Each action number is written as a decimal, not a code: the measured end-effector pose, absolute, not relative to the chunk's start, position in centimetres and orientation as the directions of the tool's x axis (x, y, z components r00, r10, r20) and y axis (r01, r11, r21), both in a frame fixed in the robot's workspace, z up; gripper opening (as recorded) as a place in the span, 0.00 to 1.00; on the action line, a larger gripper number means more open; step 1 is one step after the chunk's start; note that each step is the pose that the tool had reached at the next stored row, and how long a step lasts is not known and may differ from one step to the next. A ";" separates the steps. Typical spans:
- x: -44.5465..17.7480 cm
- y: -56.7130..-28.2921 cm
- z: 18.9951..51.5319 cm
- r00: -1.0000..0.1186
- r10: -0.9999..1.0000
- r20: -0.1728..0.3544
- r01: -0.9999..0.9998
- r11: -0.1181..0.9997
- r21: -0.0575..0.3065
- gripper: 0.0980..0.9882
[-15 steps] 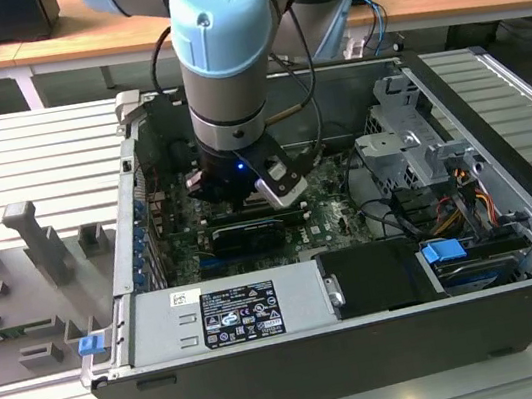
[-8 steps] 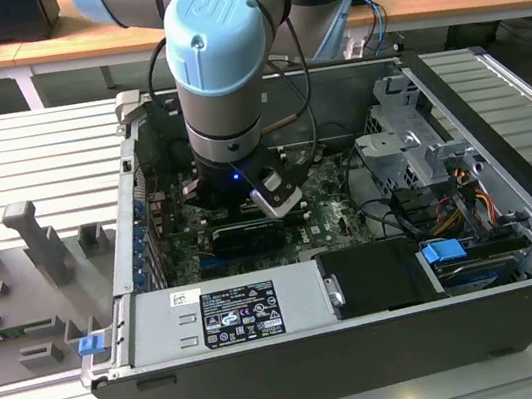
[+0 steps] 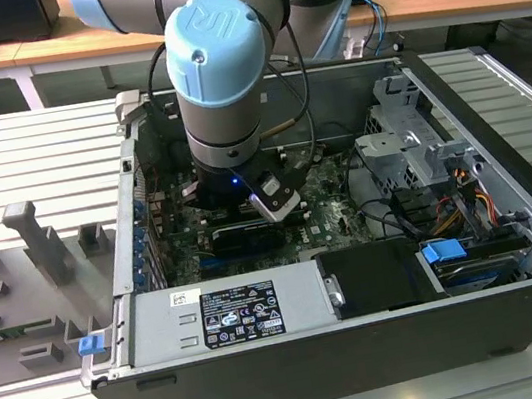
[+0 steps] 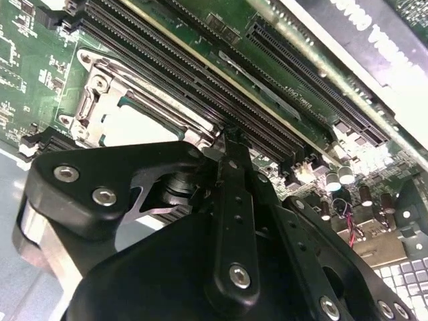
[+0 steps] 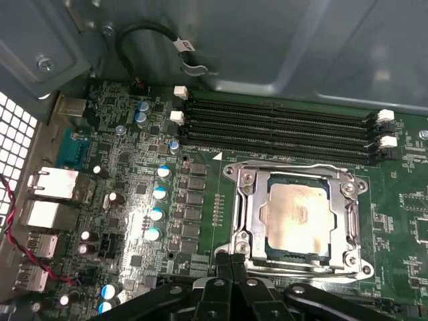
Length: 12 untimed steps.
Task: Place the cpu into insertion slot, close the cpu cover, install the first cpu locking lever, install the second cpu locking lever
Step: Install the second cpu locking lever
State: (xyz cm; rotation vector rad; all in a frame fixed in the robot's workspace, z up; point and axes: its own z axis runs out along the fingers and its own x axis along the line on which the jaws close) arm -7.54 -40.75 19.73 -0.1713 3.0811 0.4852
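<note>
exterior view: the arm reaches down into the open computer case [image 3: 370, 345]; the gripper [image 3: 272, 207] hangs low over the green motherboard [image 3: 334, 211]. second wrist view: the black fingers [image 4: 234, 177] are pressed together, pinching nothing, their tips just beside the cpu cover [image 4: 100, 100]. first wrist view: the cpu [image 5: 297, 217] lies in the insertion slot [image 5: 297, 256], just beyond the fingertips, with the cover [image 5: 244, 210] closed around it; the memory slots [image 5: 277, 127] lie farther off.
</note>
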 end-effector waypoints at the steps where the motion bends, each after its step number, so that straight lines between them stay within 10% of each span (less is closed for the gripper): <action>1: -7.6 -40.7 19.7 -0.994 -0.105 -0.035 -0.111 0.946 0.306 0.01; 12: -8.0 -40.0 19.8 -0.994 -0.105 -0.035 -0.111 0.945 0.307 0.01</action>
